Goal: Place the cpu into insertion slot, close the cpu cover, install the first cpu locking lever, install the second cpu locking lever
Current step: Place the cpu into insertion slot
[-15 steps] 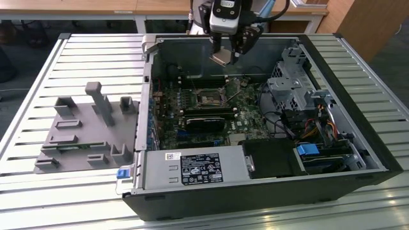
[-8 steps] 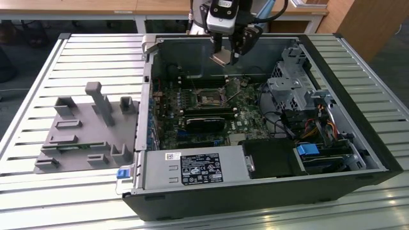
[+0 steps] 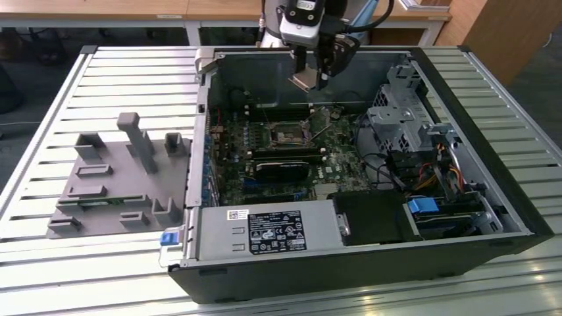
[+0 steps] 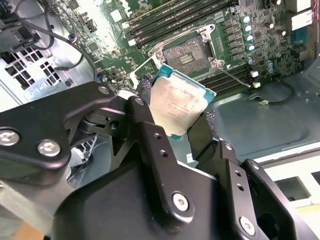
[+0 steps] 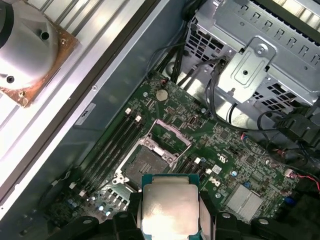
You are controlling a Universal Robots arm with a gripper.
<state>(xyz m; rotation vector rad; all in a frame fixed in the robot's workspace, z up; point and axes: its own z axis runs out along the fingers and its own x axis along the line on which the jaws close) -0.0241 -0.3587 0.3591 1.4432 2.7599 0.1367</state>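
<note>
My gripper [image 3: 314, 71] hangs inside the open computer case, near its back wall, shut on the cpu [image 3: 305, 80]. In both wrist views the cpu [image 4: 177, 105] [image 5: 169, 207] shows its pale metal face and green edge, pinched between the two black fingers [image 4: 150, 135]. The insertion slot [image 3: 288, 133] [image 4: 187, 55] [image 5: 142, 167] lies open on the green motherboard, below and apart from the cpu, with its dark contact field bare. The cpu cover [image 5: 175, 131] stands swung up beside the slot. A thin locking lever [image 4: 235, 79] sticks out sideways from the slot.
Black memory slots [image 3: 281, 153] flank the socket. A metal drive cage [image 3: 399, 125] with cables fills the case at the exterior view's right, and a power supply [image 3: 263, 230] sits at the front. A grey fixture [image 3: 114, 178] lies on the slatted table [image 3: 52, 118].
</note>
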